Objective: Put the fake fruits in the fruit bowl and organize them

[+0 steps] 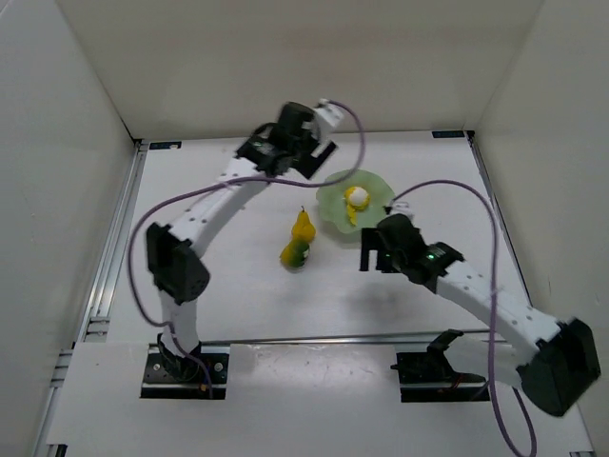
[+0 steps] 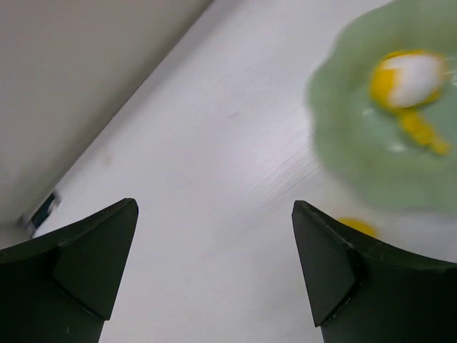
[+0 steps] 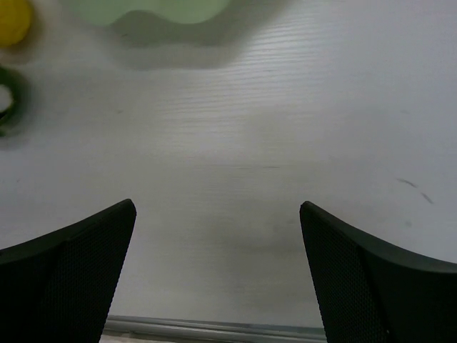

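The mint-green bowl (image 1: 333, 202) with a wavy rim sits at the back middle of the table and holds the yellow-and-white round fruit (image 1: 357, 198). It also shows in the left wrist view (image 2: 357, 150) with that fruit (image 2: 408, 77) inside. The yellow pear (image 1: 304, 226) and the green-yellow round fruit (image 1: 295, 253) lie on the table left of and in front of the bowl. My left gripper (image 1: 322, 155) is open and empty, raised just left of the bowl. My right gripper (image 1: 366, 253) is open and empty, in front of the bowl.
White walls enclose the table on the left, back and right. A metal rail runs along the left edge (image 1: 114, 238). In the right wrist view the bowl's edge (image 3: 153, 11), the pear (image 3: 13, 20) and the green fruit (image 3: 8, 100) show at the top left.
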